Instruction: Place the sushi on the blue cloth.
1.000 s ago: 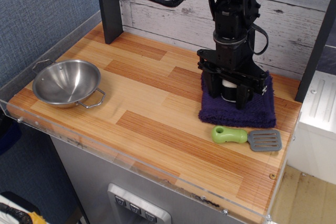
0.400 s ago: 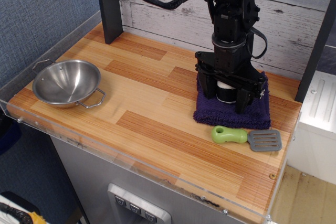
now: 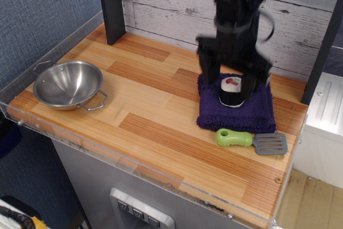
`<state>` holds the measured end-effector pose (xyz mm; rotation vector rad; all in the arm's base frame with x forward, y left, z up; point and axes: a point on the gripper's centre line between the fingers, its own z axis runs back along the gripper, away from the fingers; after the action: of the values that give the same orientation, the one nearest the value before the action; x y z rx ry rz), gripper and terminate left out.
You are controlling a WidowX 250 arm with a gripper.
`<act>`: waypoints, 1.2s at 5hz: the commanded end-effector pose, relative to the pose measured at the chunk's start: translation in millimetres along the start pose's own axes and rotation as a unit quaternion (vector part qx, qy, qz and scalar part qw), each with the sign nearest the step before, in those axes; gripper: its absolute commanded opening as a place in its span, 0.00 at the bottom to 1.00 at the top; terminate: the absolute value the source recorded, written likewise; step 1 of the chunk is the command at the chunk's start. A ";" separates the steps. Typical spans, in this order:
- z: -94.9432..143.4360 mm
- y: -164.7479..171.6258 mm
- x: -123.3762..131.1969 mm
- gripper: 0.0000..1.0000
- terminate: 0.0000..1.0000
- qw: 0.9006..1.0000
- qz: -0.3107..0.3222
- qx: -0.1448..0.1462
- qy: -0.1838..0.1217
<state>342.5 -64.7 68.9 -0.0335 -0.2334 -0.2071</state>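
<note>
The sushi, a short black roll with a white top and a pink and green centre, stands upright on the blue cloth, a fuzzy navy towel at the right of the wooden table. My black gripper hangs just above the roll, raised clear of it. Its fingers are spread wide to either side, open and empty. The image of the arm is motion-blurred.
A green-handled grey spatula lies just in front of the cloth. A steel bowl sits at the left. A dark post stands at the back left, another at the far right. A clear rim edges the table front.
My gripper has let go of the sushi and risen above it. The roll now stands free on the cloth, which has shifted slightly left.
</note>
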 end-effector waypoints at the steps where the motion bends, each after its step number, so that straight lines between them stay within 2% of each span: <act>1: 72.1 -8.8 -0.7 1.00 0.00 0.998 0.025 0.018 -0.055; 2: 94.8 -6.7 -8.8 1.00 0.00 0.996 0.039 0.020 -0.073; 6: 100.4 -7.2 -14.0 1.00 0.00 0.996 0.043 0.024 -0.073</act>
<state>312.4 -59.2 149.0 -0.0054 -0.3352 -0.1083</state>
